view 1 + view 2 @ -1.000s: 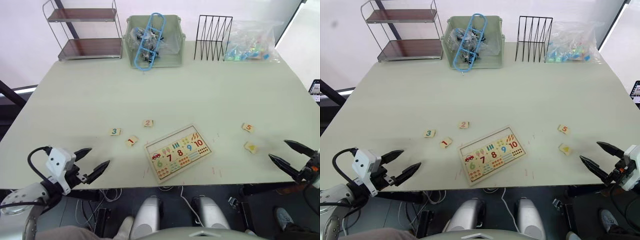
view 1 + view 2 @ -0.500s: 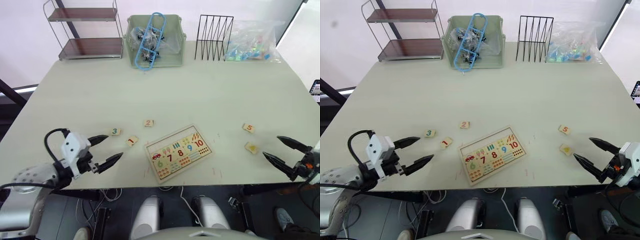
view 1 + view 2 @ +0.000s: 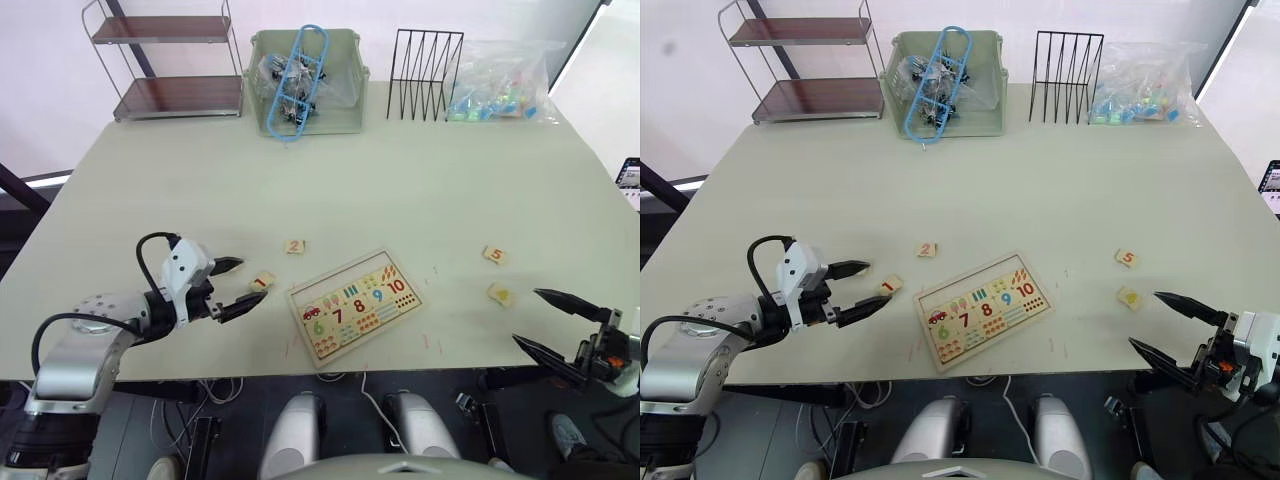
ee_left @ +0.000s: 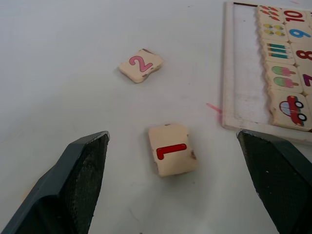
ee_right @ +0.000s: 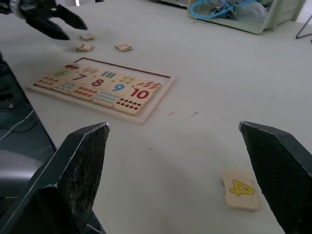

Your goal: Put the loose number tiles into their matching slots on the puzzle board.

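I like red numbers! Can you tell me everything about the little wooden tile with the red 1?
The small square light-wood tile with a red 1 lies flat on the pale green table, numeral up, turned askew. Its corners look slightly chipped. It sits just left of the wooden puzzle board, apart from it, between the left gripper's open fingers, untouched.

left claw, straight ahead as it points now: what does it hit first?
Most likely the 1 tile, lying between the open left claw fingers' line; the puzzle board lies beyond it. Depth is uncertain.

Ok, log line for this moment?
left gripper: open, approaching tile 1 | right gripper: open, near tile 4 | puzzle board: top row empty
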Controlling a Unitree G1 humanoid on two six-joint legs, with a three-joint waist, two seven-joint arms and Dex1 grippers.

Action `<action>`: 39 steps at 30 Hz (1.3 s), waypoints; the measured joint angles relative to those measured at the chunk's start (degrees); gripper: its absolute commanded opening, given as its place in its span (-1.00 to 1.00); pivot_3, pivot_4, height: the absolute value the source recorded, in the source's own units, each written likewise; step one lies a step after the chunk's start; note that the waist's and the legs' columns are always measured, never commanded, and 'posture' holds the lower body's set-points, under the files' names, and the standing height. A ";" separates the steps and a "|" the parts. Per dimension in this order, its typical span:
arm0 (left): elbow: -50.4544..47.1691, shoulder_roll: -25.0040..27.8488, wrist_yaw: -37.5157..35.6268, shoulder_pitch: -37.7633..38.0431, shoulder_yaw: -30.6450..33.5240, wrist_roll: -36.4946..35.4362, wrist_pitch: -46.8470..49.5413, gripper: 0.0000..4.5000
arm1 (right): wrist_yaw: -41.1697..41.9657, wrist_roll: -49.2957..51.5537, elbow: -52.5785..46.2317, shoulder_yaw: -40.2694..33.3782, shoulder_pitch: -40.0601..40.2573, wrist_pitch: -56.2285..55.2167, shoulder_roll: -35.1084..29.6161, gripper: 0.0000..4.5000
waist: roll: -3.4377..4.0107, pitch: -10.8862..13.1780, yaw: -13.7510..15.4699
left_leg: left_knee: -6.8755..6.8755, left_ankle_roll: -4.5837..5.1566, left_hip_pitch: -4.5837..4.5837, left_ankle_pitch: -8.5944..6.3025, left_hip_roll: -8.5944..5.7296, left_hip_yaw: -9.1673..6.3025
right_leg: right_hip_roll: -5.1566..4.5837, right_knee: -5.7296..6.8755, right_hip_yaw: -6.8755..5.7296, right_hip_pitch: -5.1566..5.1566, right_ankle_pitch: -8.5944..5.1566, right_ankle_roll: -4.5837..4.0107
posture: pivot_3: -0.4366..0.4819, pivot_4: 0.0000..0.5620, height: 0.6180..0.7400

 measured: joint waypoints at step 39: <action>0.74 -1.94 4.67 -2.33 -4.26 3.23 4.62 0.97 | 8.12 -0.09 7.13 2.06 3.37 -12.30 4.23 0.99 | 0.01 0.01 0.22 | 0.00 0.00 0.01 0.00 0.00 -0.13 | -0.03 0.00 0.02 0.00 0.07 -0.11 | -0.05 -0.47 1.00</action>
